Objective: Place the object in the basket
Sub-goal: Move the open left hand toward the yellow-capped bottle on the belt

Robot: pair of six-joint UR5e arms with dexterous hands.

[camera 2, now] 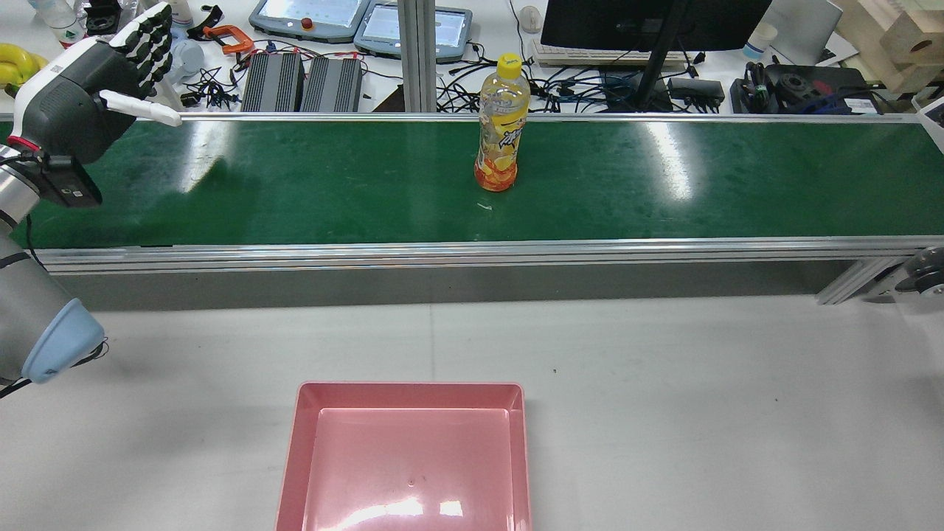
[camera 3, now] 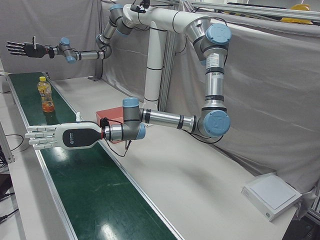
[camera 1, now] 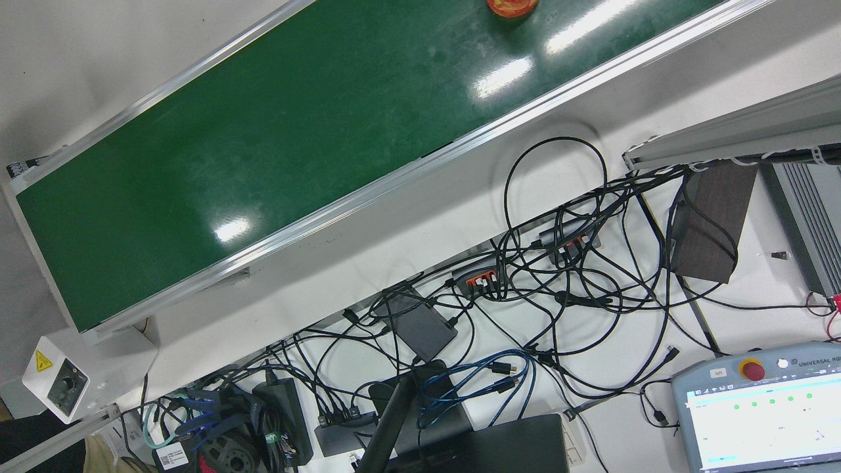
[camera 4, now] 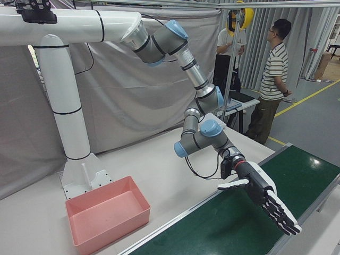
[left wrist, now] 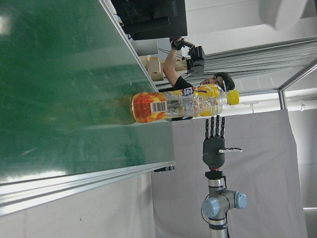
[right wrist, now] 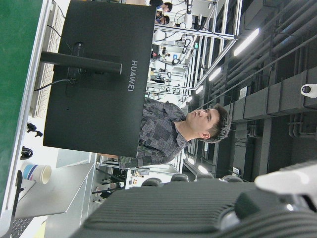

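Note:
A clear bottle (camera 2: 501, 125) with a yellow cap and orange-yellow label stands upright mid-belt; it also shows as the bottle (camera 3: 46, 95), the bottle (left wrist: 178, 104), and only its base as the bottle (camera 1: 511, 6). The empty pink basket (camera 2: 299, 442) sits on the grey table in front of the belt, also the basket (camera 4: 114, 228). My left hand (camera 2: 96, 81) hovers open over the belt's left end, well left of the bottle, fingers spread; it is the near left hand (camera 3: 55, 137). My right hand (camera 4: 263, 199) is open above the belt's other end, seen far off as the right hand (camera 3: 22, 48).
The green conveyor belt (camera 2: 664, 184) has aluminium side rails. Behind it lie monitors, teach pendants (camera 1: 762, 407) and tangled cables (camera 1: 525, 295). Two people (camera 4: 273, 79) stand beyond the station; another person (right wrist: 173, 129) is behind the black monitor.

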